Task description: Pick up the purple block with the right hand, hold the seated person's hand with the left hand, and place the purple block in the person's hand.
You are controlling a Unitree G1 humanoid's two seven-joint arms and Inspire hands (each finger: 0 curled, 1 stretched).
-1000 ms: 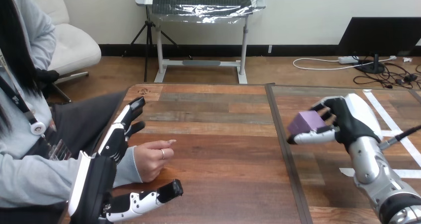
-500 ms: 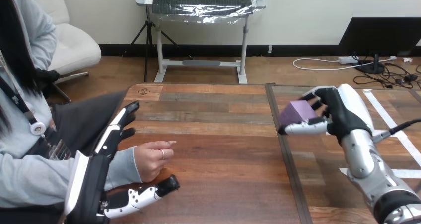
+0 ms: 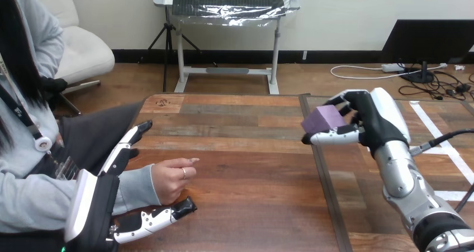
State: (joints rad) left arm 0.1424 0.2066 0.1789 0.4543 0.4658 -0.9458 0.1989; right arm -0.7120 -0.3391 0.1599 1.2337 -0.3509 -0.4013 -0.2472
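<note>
My right hand (image 3: 373, 122) hovers above the table's right half with its fingers and thumb curled round the purple block (image 3: 322, 119). The person's hand (image 3: 169, 179) rests on the table at the left, loosely closed. My left hand (image 3: 95, 207) is open around the person's wrist: its straight fingers (image 3: 127, 145) lie beyond the wrist and its thumb (image 3: 153, 218) reaches out on the near side, under the person's hand. I cannot tell whether it touches the wrist.
The wooden table (image 3: 251, 168) has a dark seam (image 3: 327, 190) running front to back just under the block. White tape strips (image 3: 447, 151) mark the far right.
My right hand has carried the purple block leftward and slightly up, toward the seam. My left hand has drawn back and lower beside the person's wrist. The person's hand has stayed still.
</note>
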